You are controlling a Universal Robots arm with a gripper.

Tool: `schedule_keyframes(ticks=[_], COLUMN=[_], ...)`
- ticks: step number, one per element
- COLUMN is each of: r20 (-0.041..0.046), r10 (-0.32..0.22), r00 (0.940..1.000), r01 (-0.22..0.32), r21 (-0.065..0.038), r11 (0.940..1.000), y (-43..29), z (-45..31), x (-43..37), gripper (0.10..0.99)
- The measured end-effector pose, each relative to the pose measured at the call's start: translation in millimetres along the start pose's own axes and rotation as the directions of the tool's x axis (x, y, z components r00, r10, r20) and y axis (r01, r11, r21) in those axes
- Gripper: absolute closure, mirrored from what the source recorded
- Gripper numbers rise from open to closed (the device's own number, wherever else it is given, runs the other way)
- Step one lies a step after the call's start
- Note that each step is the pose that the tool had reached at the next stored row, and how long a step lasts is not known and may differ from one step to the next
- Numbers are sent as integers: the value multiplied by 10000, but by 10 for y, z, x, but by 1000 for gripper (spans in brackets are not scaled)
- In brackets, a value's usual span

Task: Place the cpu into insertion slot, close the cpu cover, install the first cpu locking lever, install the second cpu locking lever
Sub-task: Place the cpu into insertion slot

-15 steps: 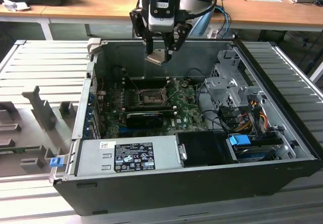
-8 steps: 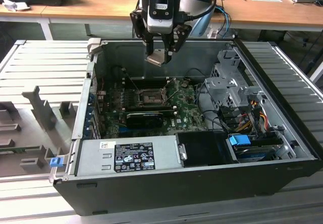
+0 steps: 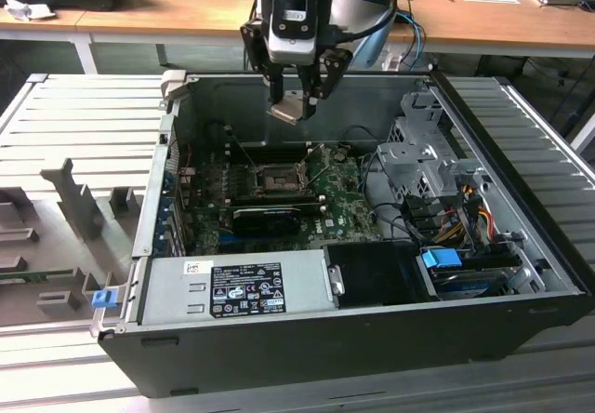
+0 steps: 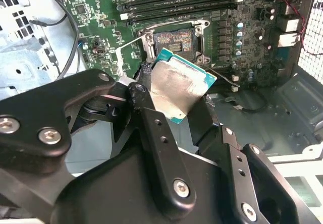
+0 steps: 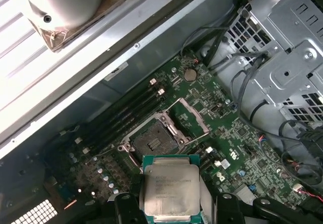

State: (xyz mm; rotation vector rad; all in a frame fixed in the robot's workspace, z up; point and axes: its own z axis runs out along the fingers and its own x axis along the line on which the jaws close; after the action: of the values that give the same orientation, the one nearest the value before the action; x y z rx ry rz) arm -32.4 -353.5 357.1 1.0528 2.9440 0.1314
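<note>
Open computer case on a grey slatted bench, wooden desk behind. The cpu hangs above the motherboard, pinched by its edges between the gripper fingers (tilted in the exterior view). The insertion slot lies below, unfilled; the cpu cover stands swung open.

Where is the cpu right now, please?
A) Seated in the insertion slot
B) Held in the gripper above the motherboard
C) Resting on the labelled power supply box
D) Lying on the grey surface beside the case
B: in the exterior view the gripper is shut on the cpu, holding it in the air over the open case, while the insertion slot below has no chip in it.
</note>
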Motion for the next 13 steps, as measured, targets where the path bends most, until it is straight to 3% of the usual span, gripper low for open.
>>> schedule_keyframes(ticks=[8,13], r20=[67,115], r10=[804,1397], r00=[9967,9901], r01=[-804,-1397], r21=[-15,-30], r11=[9968,9902], y=[-1,-1], z=[10,17], x=[0,0], gripper=[557,557])
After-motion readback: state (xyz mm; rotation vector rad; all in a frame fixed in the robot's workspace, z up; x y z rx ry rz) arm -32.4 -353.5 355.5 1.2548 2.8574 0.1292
